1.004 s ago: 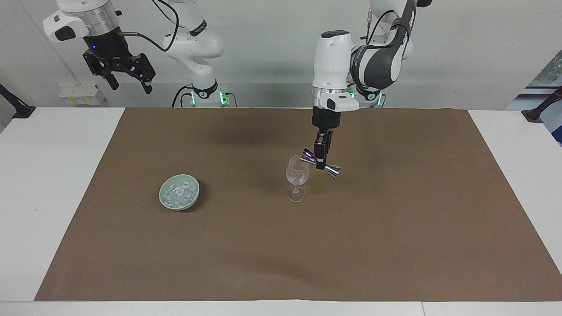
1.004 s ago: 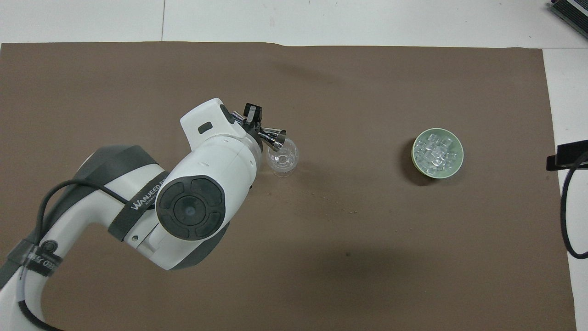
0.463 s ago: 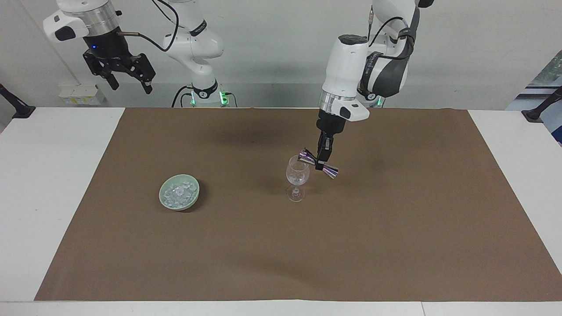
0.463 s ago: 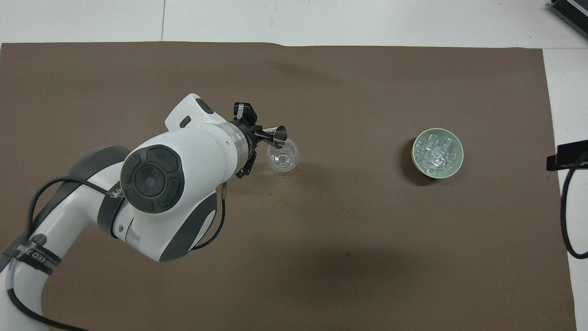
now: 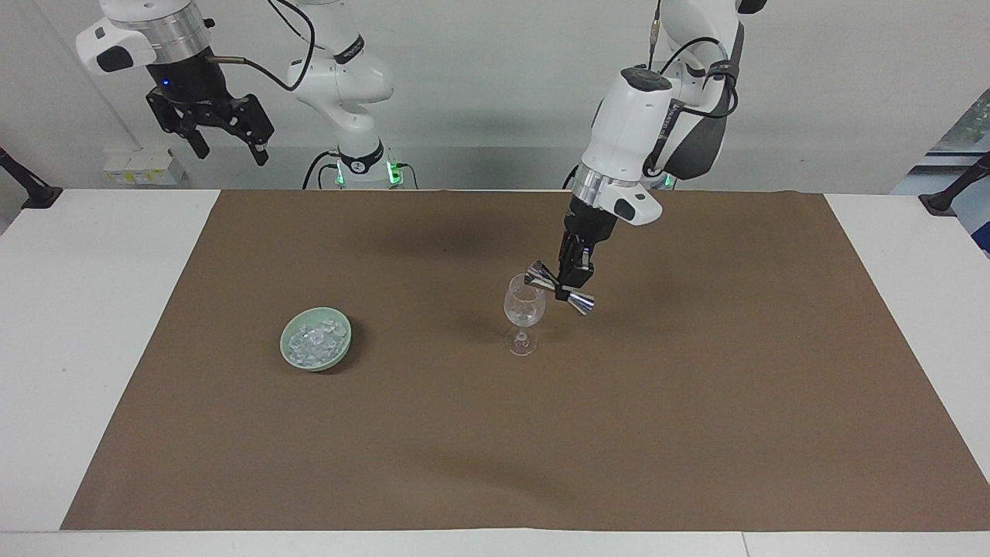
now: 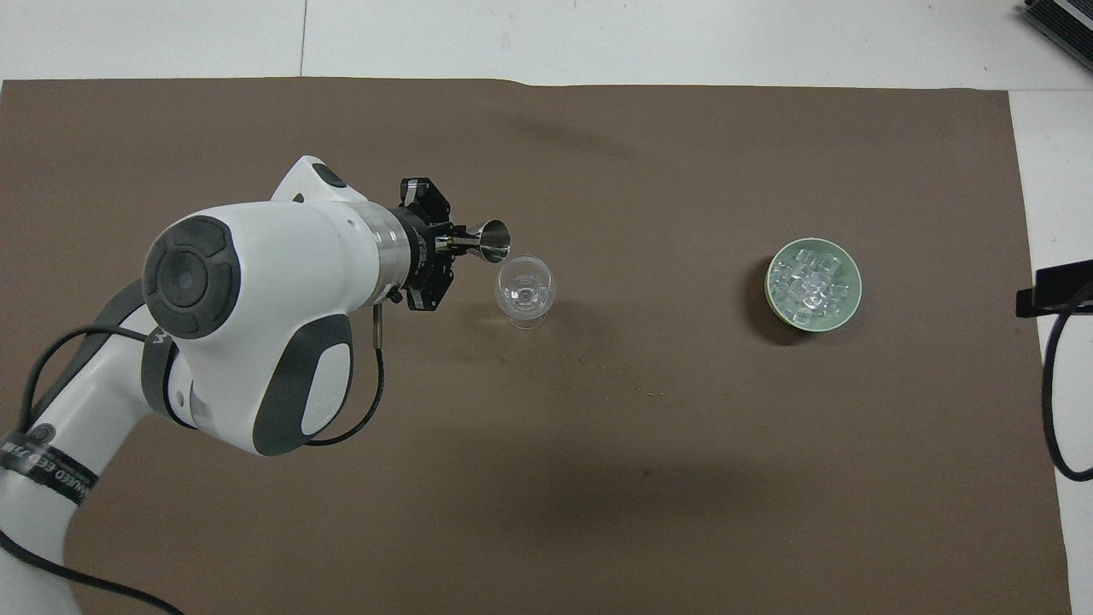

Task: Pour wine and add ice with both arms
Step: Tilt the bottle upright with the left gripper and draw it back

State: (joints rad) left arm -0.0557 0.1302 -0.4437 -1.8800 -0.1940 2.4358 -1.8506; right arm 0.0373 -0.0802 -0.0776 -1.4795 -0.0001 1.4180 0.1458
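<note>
The shiny steel double-cone jigger [image 5: 561, 288] is clamped, tilted, by the left gripper [image 5: 573, 280] beside the clear stemmed glass [image 5: 524, 311] — a brushed rim could topple it. The right gripper [image 5: 224, 135] waits raised, fingers spread.

clear ice [image 5: 315, 341] chunks heaped in green bowl [image 5: 343, 331]

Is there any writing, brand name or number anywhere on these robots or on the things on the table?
Strap on the left arm: white letters that seem to end in "EED"; the rest is hidden or too small to read.
Wine glass, metal jigger and green bowl of ice: no writing shows.
Right arm: no readable text.
</note>
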